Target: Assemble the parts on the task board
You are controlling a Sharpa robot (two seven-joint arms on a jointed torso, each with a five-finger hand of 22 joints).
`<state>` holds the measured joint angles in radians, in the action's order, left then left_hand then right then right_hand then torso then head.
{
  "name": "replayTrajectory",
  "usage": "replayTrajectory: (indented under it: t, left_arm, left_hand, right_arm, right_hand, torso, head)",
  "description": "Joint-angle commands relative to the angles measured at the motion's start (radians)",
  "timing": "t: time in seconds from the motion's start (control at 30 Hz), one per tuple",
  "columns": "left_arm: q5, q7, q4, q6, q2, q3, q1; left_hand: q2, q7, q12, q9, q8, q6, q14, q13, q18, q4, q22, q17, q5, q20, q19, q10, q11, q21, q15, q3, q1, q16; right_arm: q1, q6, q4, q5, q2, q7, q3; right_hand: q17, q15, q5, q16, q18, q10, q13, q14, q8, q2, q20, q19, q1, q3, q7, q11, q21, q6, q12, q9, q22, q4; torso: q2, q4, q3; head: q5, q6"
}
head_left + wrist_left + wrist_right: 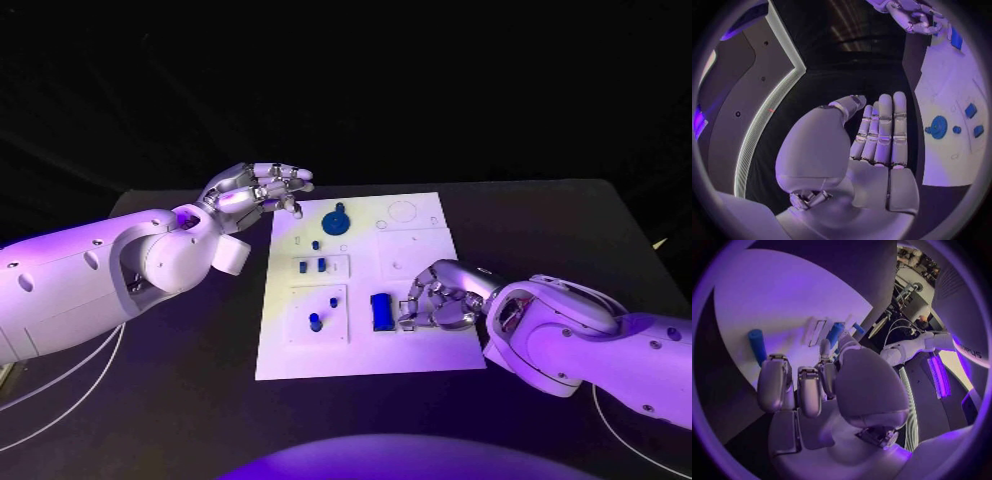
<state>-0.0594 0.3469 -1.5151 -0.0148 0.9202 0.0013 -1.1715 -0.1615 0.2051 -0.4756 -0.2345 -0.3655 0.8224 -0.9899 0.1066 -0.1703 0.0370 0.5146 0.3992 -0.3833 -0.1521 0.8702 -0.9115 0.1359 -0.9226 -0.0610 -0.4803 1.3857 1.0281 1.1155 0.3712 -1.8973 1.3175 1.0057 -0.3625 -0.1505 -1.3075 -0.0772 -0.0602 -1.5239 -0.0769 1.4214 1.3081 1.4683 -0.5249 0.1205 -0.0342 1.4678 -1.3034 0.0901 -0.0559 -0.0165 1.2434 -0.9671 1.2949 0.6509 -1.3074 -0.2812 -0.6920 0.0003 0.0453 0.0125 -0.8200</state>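
The white task board (418, 350) lies mid-table. A blue block (381, 310) lies on its near right part, beside the curled fingers of my right hand (440, 295), which hovers over the board there with nothing seen in it. In the right wrist view the block (756, 345) lies beside the fingers (773, 385). A blue round disc (336, 220) sits at the board's far end, and small blue pegs (315, 322) stand in the left panels. My left hand (260, 190) hovers over the board's far left corner, fingers straight (882, 130), holding nothing.
In the left wrist view the board (942, 75) carries the disc (938, 127) and small blue pieces (971, 110), with my right hand (914, 17) beyond. Bare black table (562, 220) surrounds the board. Cables (58, 380) trail off the near left.
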Motion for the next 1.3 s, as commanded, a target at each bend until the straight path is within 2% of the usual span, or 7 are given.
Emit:
replayTrajectory:
  t: [0.03, 0.1, 0.27, 0.43, 0.53, 0.8, 1.3]
  left_arm:
    - [-0.002, 0.006, -0.001, 0.019, -0.001, 0.000, 0.000]
    - [-0.002, 0.006, -0.001, 0.018, -0.002, 0.000, 0.000]
    - [-0.002, 0.006, -0.002, 0.018, -0.004, 0.000, 0.000]
    - [-0.002, 0.006, -0.001, 0.017, -0.004, 0.000, 0.000]
    - [-0.002, 0.006, -0.001, 0.018, -0.005, 0.000, 0.000]
    - [-0.002, 0.005, -0.001, 0.019, -0.005, 0.000, 0.000]
    - [-0.002, 0.005, -0.002, 0.019, 0.000, 0.000, 0.000]
  left_hand:
    - [0.004, 0.002, 0.005, 0.001, 0.004, -0.003, 0.004, -0.001, -0.014, -0.007, 0.001, -0.001, -0.005, -0.002, 0.003, 0.004, 0.005, 0.001, -0.003, -0.001, 0.002, -0.007]
    - [0.004, 0.002, 0.005, 0.001, 0.004, -0.003, 0.004, -0.001, -0.014, -0.007, 0.001, -0.001, -0.005, -0.002, 0.003, 0.004, 0.005, 0.001, -0.003, -0.001, 0.002, -0.007]
    - [0.004, 0.002, 0.005, 0.001, 0.004, -0.003, 0.004, -0.001, -0.014, -0.007, 0.001, -0.001, -0.005, -0.002, 0.003, 0.004, 0.005, 0.001, -0.003, -0.001, 0.002, -0.007]
    - [0.004, 0.002, 0.005, 0.001, 0.004, -0.003, 0.004, -0.001, -0.014, -0.007, 0.001, -0.001, -0.005, -0.002, 0.003, 0.004, 0.005, 0.001, -0.003, -0.001, 0.002, -0.007]
    - [0.004, 0.002, 0.005, 0.001, 0.004, -0.003, 0.004, -0.001, -0.014, -0.007, 0.001, -0.001, -0.005, -0.002, 0.003, 0.004, 0.005, 0.001, -0.003, -0.001, 0.002, -0.007]
    - [0.004, 0.002, 0.005, 0.001, 0.004, -0.003, 0.004, -0.001, -0.014, -0.007, 0.001, -0.001, -0.005, -0.002, 0.003, 0.004, 0.005, 0.001, -0.003, -0.001, 0.002, -0.007]
    - [0.005, 0.003, 0.005, 0.001, 0.004, -0.003, 0.005, -0.002, -0.014, -0.009, 0.002, -0.001, -0.004, -0.002, 0.002, 0.003, 0.006, -0.001, -0.003, -0.002, 0.002, -0.007]
  right_arm:
    - [0.019, 0.073, -0.003, -0.049, 0.028, 0.032, 0.002]
    - [0.031, 0.073, 0.000, -0.049, 0.047, 0.032, 0.002]
    - [0.053, 0.016, 0.018, 0.036, 0.107, 0.019, 0.003]
    - [0.055, -0.012, 0.015, 0.098, 0.147, 0.007, 0.002]
    - [0.047, -0.023, 0.010, 0.119, 0.158, -0.006, 0.001]
    - [0.008, -0.041, 0.003, 0.138, 0.155, -0.041, -0.001]
    - [-0.024, -0.059, 0.016, 0.179, 0.135, -0.082, -0.001]
  right_hand:
    - [-0.119, 0.003, -0.005, 0.004, 0.015, -0.013, 0.016, 0.074, 0.020, -0.012, 0.001, 0.000, -0.009, 0.008, -0.007, 0.005, -0.008, 0.020, -0.018, -0.010, -0.167, -0.001]
    - [-0.121, 0.006, -0.005, 0.003, 0.015, -0.017, 0.012, 0.074, 0.033, -0.022, -0.002, 0.000, -0.029, 0.021, -0.011, 0.009, -0.010, 0.028, -0.024, -0.019, -0.167, 0.004]
    - [-0.123, 0.014, -0.032, 0.003, 0.014, -0.025, 0.002, 0.075, 0.075, -0.027, -0.009, 0.000, -0.055, 0.051, -0.023, 0.019, -0.015, 0.040, -0.040, -0.046, -0.168, 0.006]
    - [-0.127, 0.019, -0.028, 0.002, 0.016, -0.024, 0.001, 0.076, 0.100, -0.019, -0.013, 0.003, -0.053, 0.060, -0.030, 0.024, -0.006, 0.040, -0.041, -0.061, -0.171, 0.000]
    - [-0.129, 0.022, -0.015, 0.001, 0.017, -0.022, 0.003, 0.076, 0.113, -0.017, -0.016, 0.004, -0.034, 0.061, -0.033, 0.027, -0.003, 0.030, -0.040, -0.070, -0.173, -0.007]
    - [-0.127, 0.024, -0.003, 0.002, 0.016, -0.021, 0.001, 0.075, 0.130, -0.017, -0.020, 0.005, 0.028, 0.051, -0.033, 0.029, -0.006, 0.008, -0.043, -0.080, -0.175, -0.010]
    - [-0.125, 0.022, -0.004, 0.003, 0.015, -0.021, -0.001, 0.075, 0.135, -0.012, -0.019, 0.005, 0.077, 0.032, -0.030, 0.027, -0.010, -0.005, -0.047, -0.080, -0.176, -0.010]
  torso:
    - [0.000, -0.0004, -0.0007]
    - [0.000, -0.0002, -0.0012]
    - [-0.001, -0.0003, -0.0019]
    - [0.000, -0.0027, 0.0037]
    - [0.001, -0.0039, 0.0016]
    - [0.001, -0.0032, 0.0021]
    - [0.000, -0.0036, 0.0011]
  head:
    - [-0.007, 0.004]
    - [-0.012, 0.006]
    - [-0.030, 0.015]
    - [-0.033, 0.010]
    - [-0.034, 0.010]
    - [-0.030, 0.007]
    - [-0.028, 0.003]
